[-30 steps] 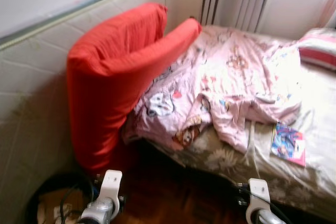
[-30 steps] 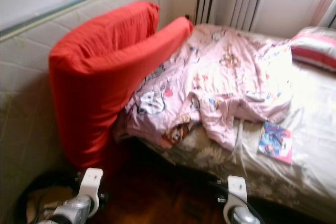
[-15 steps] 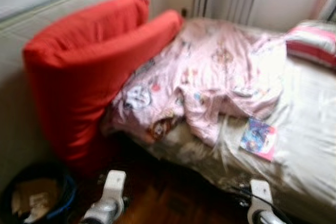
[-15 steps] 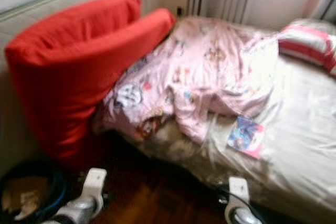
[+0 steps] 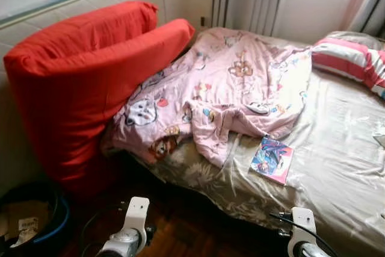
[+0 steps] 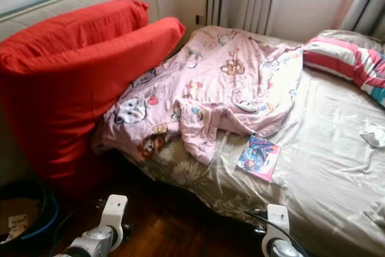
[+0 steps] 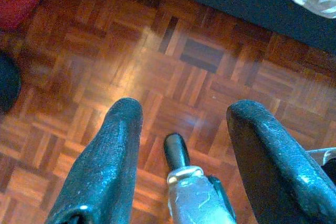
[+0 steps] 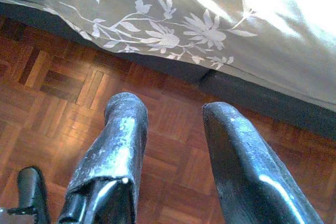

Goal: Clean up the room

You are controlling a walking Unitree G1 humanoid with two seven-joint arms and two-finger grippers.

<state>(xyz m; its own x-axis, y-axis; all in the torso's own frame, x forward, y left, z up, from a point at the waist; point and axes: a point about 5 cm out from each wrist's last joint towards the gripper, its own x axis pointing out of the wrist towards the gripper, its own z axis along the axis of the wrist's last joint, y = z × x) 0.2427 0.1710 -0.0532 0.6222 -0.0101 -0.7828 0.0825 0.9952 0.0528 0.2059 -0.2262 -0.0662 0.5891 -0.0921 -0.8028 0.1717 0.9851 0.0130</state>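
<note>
The book (image 5: pixel 272 159) lies on the bed (image 5: pixel 337 167) near its front edge, ahead and above the right gripper (image 8: pixel 168 145), the nearer arm. Its long axis runs near-to-far. Both grippers, left gripper (image 7: pixel 184 140) included, hang over the floor with fingers spread, holding nothing.

No writing can be read anywhere here — the book (image 5: pixel 272 159) lying on the bed sheet (image 5: pixel 337 148) has a bright cartoon cover, blue and pink, but any title on it is too small and soft to make out. The pink blanket (image 5: pixel 228 94) carries printed cartoon figures and no legible words. Down by the floor, a scrap of paper or card (image 5: pixel 24 226) sits in the dark bin (image 5: pixel 36 233) and seems to bear some small marks — they are too blurred to read as letters or numbers
</note>
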